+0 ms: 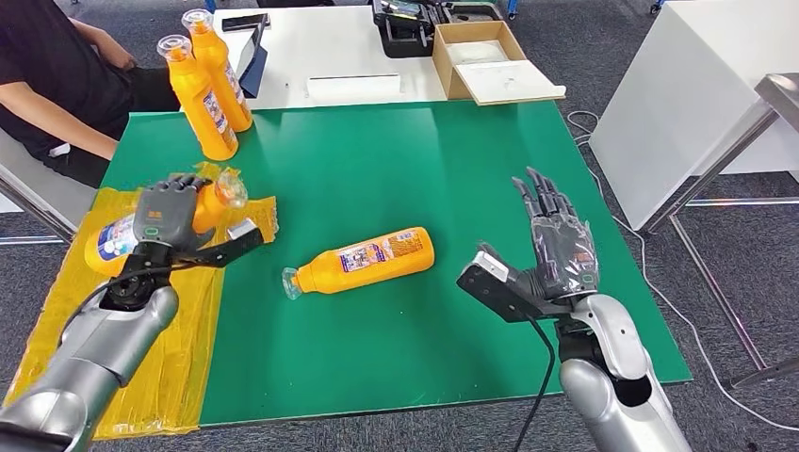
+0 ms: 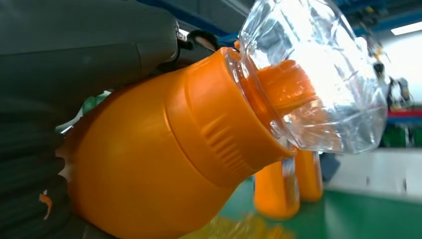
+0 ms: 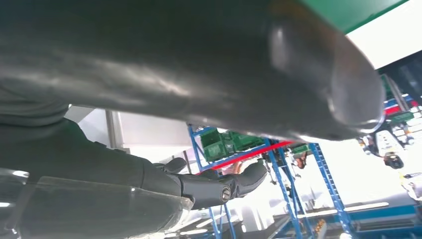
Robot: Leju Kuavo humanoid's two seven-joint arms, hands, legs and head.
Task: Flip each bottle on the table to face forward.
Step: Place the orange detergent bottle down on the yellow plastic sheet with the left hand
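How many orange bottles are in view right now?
4: two standing bottles at the table's far left, one lying bottle mid-table, one held bottle gripped by the left hand.

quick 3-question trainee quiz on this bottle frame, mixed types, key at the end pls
1. True or false: the right hand holds a bottle.
2. How many bottles stand upright at the far left corner of the green mat?
3. The bottle lying mid-table points its cap: A) toward the left hand, B) toward the cardboard box.

Key
1. False; its fingers are spread and empty.
2. Two upright bottles.
3. A. The left hand grips another bottle over the yellow sheet.
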